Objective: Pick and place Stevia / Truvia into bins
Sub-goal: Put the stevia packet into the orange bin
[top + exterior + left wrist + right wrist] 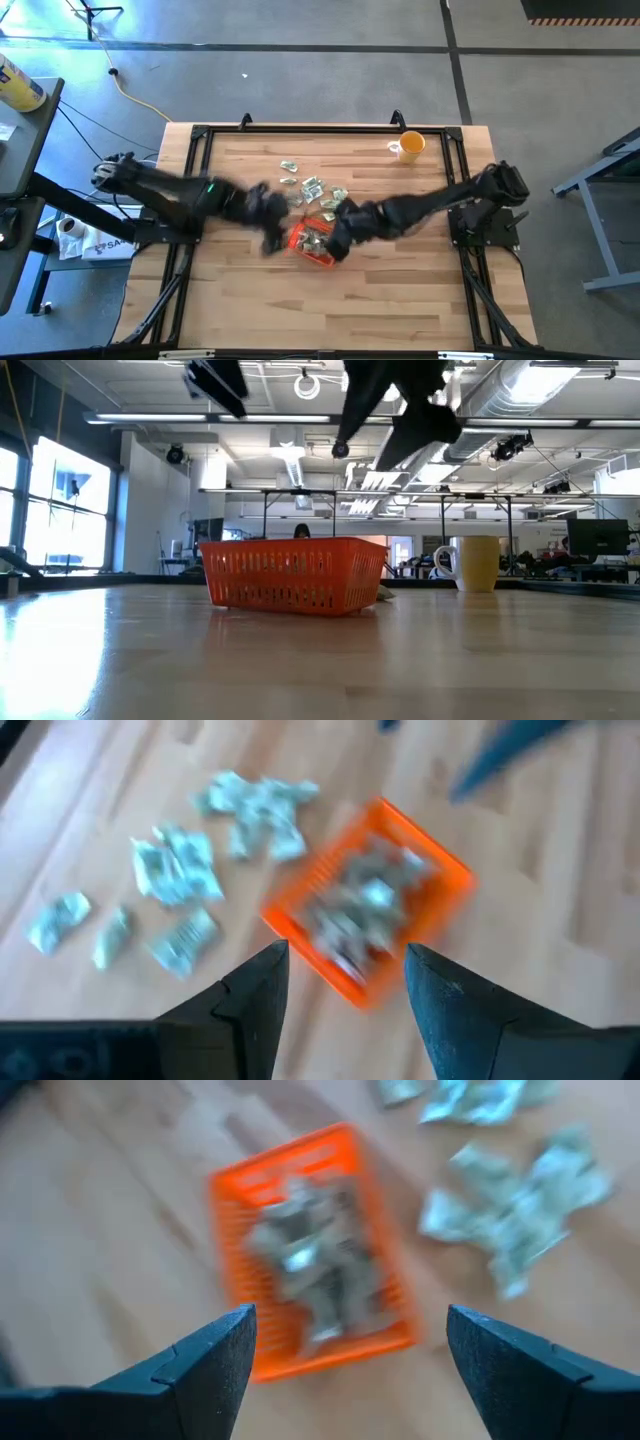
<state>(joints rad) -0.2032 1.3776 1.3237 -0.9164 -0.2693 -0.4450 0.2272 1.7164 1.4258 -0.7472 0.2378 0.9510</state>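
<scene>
The orange-red bin (313, 241) sits mid-table with several pale sachets heaped inside it (310, 1270). More green-and-white sachets (312, 187) lie loose on the wood toward the far edge; they show too in the left wrist view (180, 870) and the right wrist view (510, 1210). My left gripper (345, 985) hangs open above the bin's left side, holding nothing. My right gripper (350, 1350) hangs open above the bin's right side, also holding nothing. In the low view the bin (295, 575) stands on the table with both arms high above it.
A yellow-orange cup (409, 146) stands near the table's far right corner, seen too in the low view (478, 563). A black frame rail (320, 130) runs along the table's far edge. Bare wood lies toward the near edge (320, 310).
</scene>
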